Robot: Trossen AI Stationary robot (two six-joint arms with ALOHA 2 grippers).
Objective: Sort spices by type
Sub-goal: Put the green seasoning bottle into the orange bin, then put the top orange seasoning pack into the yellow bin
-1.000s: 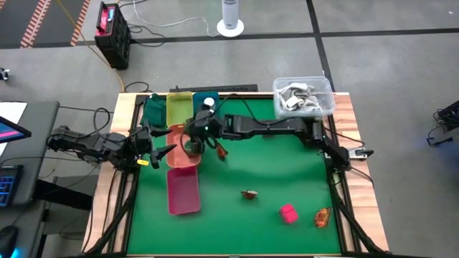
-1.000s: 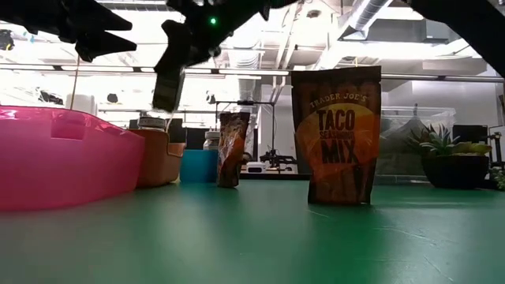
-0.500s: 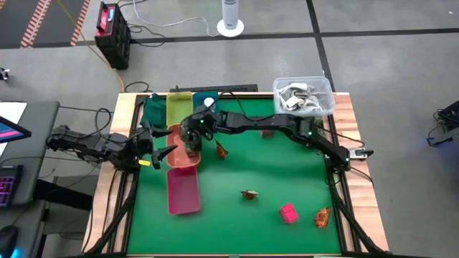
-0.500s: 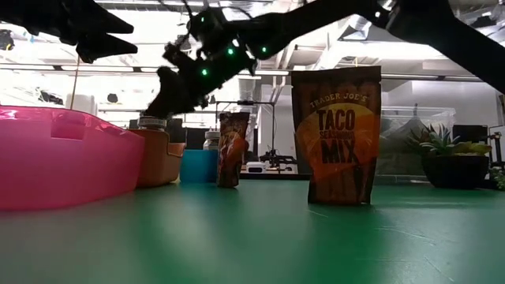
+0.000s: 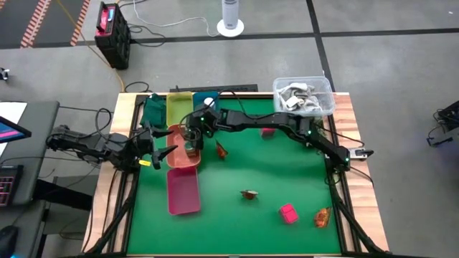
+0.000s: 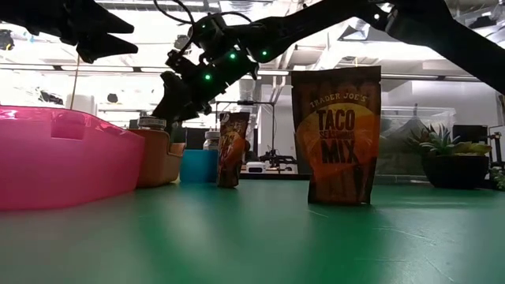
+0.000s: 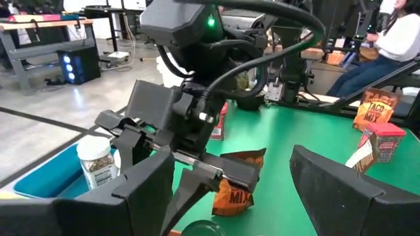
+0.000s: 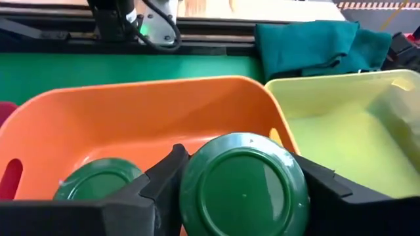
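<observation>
My right gripper reaches across the table and is opening around a green-lidded round jar over the orange tray. A second green-lidded jar stands in that tray. A white-lidded jar stands in the blue tray. Orange-brown sachets and pink blocks rest on the green mat. My left gripper waits open at the table's left edge, next to the orange tray. My right gripper has the jar between its two fingers, one on each side of the green lid's rim. The fingers come slanting down from the table's right. The jar sits upright, lid up, inside the orange tray's walls; its bottom is hidden.
A pink tray lies near the orange one, with a yellow tray and a dark green cloth at the far left. A clear tub of clutter stands at the far right corner. The mat's middle holds only the scattered spices.
My right gripper has sunk toward the orange tray with the jar, shifting slightly toward the table's left, and has rolled and tipped from hanging steeply to a slant. The jar now sits low inside the tray beside the other green-lidded jar.
</observation>
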